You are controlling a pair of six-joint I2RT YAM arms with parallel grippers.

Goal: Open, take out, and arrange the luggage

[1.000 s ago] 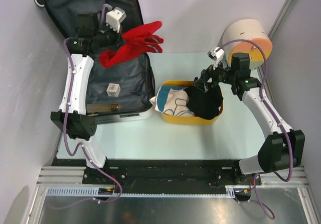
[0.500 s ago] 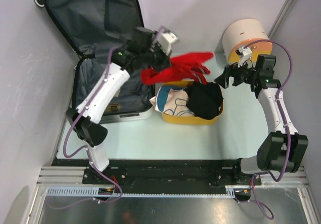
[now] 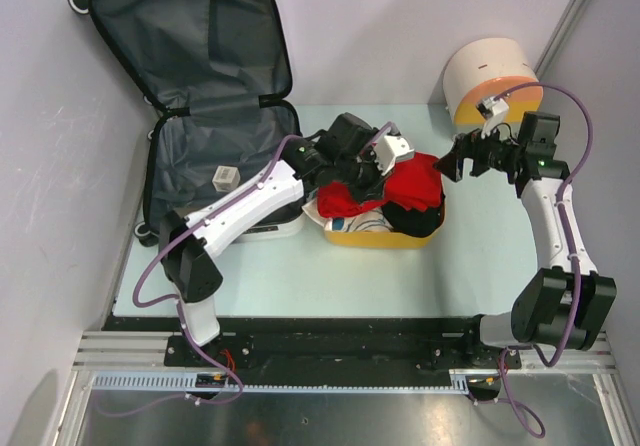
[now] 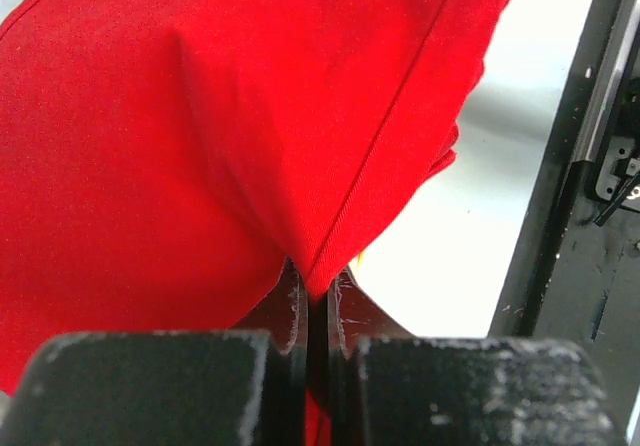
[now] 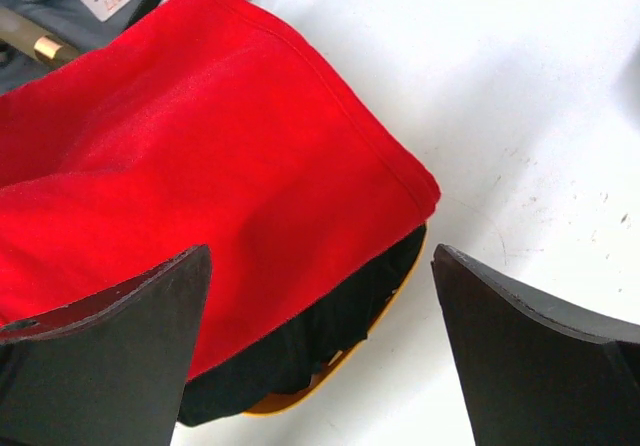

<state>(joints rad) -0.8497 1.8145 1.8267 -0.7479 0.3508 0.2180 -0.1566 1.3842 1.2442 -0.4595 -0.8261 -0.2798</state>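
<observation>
The luggage (image 3: 200, 56) lies open at the back left, its lid against the wall and its dark grey lining showing. My left gripper (image 3: 360, 174) reaches over the yellow basket (image 3: 385, 238) and is shut on a fold of a red garment (image 3: 405, 184). In the left wrist view the jaws (image 4: 318, 286) pinch the red cloth (image 4: 200, 116). The garment rests on a black garment (image 3: 422, 218) in the basket. My right gripper (image 3: 452, 162) hangs open and holds nothing, just right of the basket. Its wrist view shows the red garment (image 5: 200, 166) over the black one (image 5: 330, 336).
A round cream-and-orange box (image 3: 490, 71) stands at the back right, behind my right gripper. A small white cube (image 3: 225, 177) lies in the luggage's lower half. A white printed cloth (image 3: 345, 224) sits at the basket's left end. Walls close in left, right and behind.
My left arm swung the red garment from above the luggage rightward and down onto the basket. My right gripper drew back from the basket to the right, still open.
</observation>
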